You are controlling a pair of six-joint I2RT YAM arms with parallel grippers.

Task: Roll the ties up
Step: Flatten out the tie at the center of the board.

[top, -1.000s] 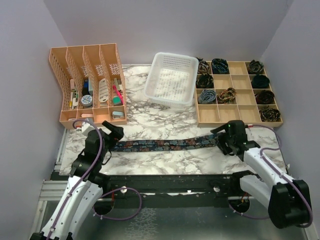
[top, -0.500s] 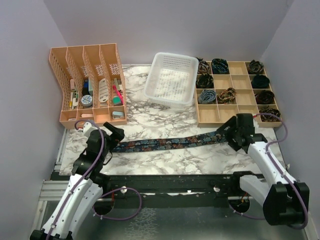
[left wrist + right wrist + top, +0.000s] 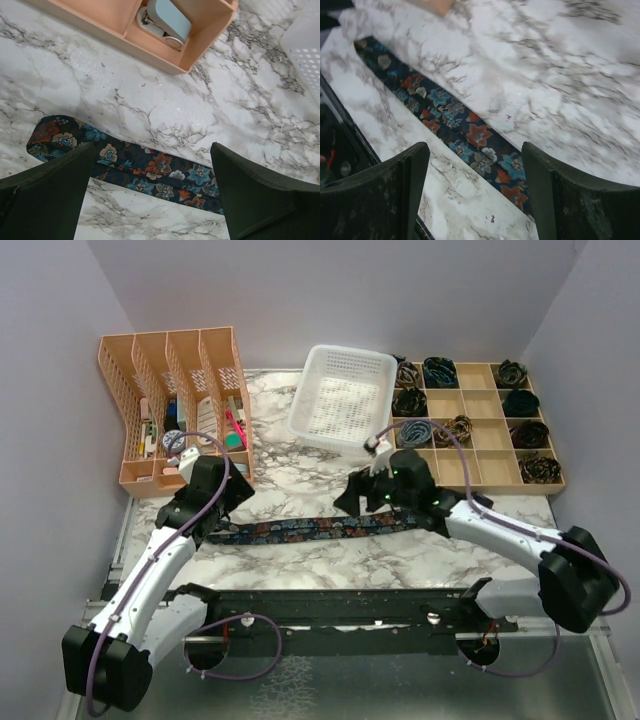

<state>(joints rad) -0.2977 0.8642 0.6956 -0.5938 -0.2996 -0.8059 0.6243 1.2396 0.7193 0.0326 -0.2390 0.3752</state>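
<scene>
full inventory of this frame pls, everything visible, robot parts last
flat tie: 1, navy floral, lying left to right on the near side.
divider tray: 1, light wood, rear right.
rolled ties: at least 9, dark patterned, in divider tray cells.
basket: 1, white perforated, rear centre.
file organiser: 1, peach, rear left.
stationery: count unclear, mixed colours, in the file organiser.
table: 1, white-grey marble, under everything.
left end effector: 1, black, open over the flat tie's left end.
right end effector: 1, black, open over the flat tie's right part.
</scene>
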